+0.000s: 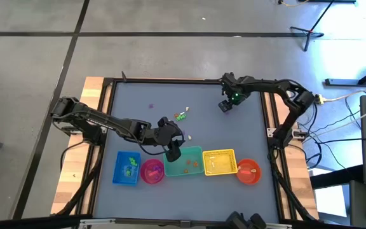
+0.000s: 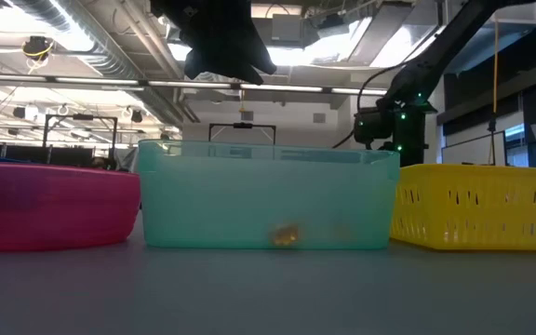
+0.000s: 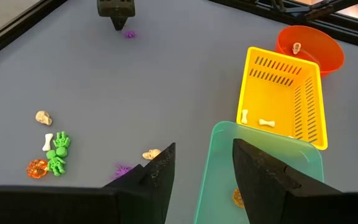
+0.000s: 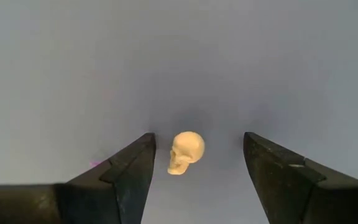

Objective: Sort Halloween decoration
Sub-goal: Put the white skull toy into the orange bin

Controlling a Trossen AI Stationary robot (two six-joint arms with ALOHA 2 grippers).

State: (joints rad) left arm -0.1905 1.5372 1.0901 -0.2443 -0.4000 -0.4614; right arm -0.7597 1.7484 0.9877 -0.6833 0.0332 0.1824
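A small white skull (image 4: 187, 152) of the Halloween decoration lies on the grey table. My right gripper (image 4: 197, 135) points down over it, open, one finger on either side and neither touching; it is at the table's far right (image 1: 226, 105). More trinkets lie mid-table: green skeletons (image 3: 58, 154), a white bone (image 3: 48, 142), an orange pumpkin (image 3: 36, 168), a purple spider (image 3: 123, 168) and two more skulls (image 3: 43, 117) (image 3: 151, 154). My left gripper (image 3: 204, 144) hangs open with nothing between its fingers, above the teal container's (image 3: 216, 174) left rim.
Along the near edge stand a blue container (image 1: 127, 168), a pink bowl (image 1: 152, 171), the teal bin (image 1: 186, 162), a yellow basket (image 1: 219, 162) and an orange bowl (image 1: 248, 172), each holding trinkets. A purple trinket (image 3: 130, 34) lies beside my right gripper. Another purple trinket lies at far left.
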